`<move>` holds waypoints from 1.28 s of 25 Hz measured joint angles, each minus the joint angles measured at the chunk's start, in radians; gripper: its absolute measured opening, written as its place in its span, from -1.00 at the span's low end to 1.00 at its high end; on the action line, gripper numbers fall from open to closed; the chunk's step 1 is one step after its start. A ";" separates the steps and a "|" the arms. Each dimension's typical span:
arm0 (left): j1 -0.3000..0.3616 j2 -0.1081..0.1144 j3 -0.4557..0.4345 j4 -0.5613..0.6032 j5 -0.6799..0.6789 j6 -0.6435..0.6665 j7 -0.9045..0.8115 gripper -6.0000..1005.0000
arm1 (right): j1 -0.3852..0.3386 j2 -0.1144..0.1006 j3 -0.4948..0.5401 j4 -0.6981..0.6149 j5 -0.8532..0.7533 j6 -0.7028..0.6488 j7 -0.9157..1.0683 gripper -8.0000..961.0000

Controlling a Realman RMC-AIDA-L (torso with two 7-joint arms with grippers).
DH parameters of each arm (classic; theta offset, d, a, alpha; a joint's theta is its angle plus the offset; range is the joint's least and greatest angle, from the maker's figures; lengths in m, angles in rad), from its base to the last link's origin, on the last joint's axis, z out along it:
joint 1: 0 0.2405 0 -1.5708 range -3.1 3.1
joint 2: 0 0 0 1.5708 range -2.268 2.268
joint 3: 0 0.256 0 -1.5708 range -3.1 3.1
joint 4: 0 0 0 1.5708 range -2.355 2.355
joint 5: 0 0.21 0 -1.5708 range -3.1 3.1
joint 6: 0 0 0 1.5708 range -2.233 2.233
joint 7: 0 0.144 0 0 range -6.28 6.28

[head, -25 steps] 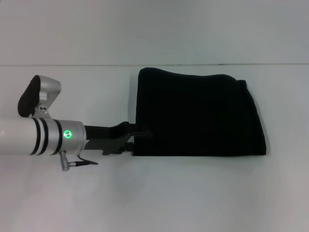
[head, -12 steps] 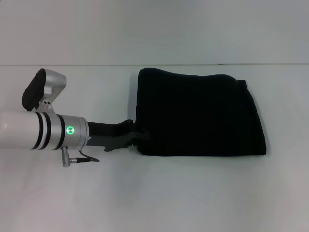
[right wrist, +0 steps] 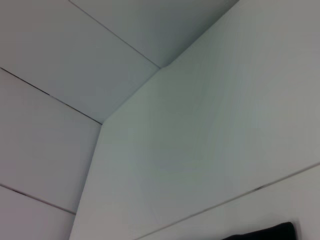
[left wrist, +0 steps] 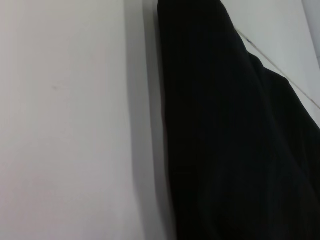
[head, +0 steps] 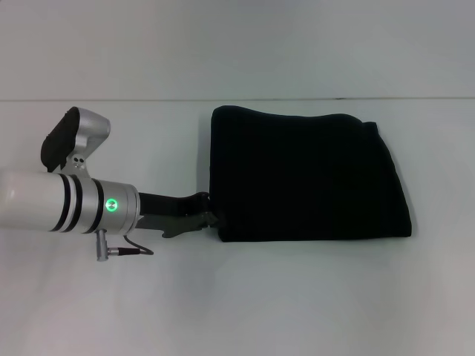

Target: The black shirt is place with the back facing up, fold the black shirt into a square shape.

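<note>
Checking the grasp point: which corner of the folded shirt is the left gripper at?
The near-left corner of the black shirt; the left gripper touches only there, the other three corners lie free.

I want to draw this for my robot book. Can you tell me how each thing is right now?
black shirt: folded into a roughly square bundle, lying flat on the table, no lettering showing.
left gripper: low, at the near-left corner of the shirt.
right gripper: not in view.
table: white, with the shirt on it.
</note>
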State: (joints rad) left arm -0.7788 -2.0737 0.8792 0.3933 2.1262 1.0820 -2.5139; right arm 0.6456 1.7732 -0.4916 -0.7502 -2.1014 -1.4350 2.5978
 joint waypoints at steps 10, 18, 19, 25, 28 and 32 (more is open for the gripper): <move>0.015 -0.002 -0.024 0.003 -0.002 -0.003 -0.006 -0.99 | -0.010 0.000 0.002 0.004 0.000 -0.003 -0.002 0.49; 0.026 -0.006 -0.028 0.004 -0.008 -0.010 -0.008 -0.81 | -0.007 0.000 0.002 0.003 0.000 -0.003 -0.002 0.49; 0.026 -0.006 -0.028 0.004 -0.008 -0.010 -0.008 -0.75 | -0.007 0.000 0.002 0.003 0.000 -0.003 -0.002 0.49; 0.019 -0.007 -0.022 -0.001 -0.005 -0.012 -0.008 -0.33 | -0.003 0.000 0.002 0.001 0.001 -0.002 -0.002 0.50; 0.012 -0.009 -0.009 -0.006 -0.004 -0.027 -0.009 -0.33 | -0.003 0.000 0.002 0.000 0.003 -0.001 -0.002 0.50; 0.012 -0.010 -0.004 -0.004 -0.002 -0.044 -0.010 -0.33 | -0.003 0.000 0.006 0.000 0.004 -0.002 -0.002 0.50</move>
State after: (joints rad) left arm -0.7669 -2.0832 0.8748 0.3890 2.1245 1.0380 -2.5239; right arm 0.6425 1.7732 -0.4853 -0.7502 -2.0977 -1.4371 2.5954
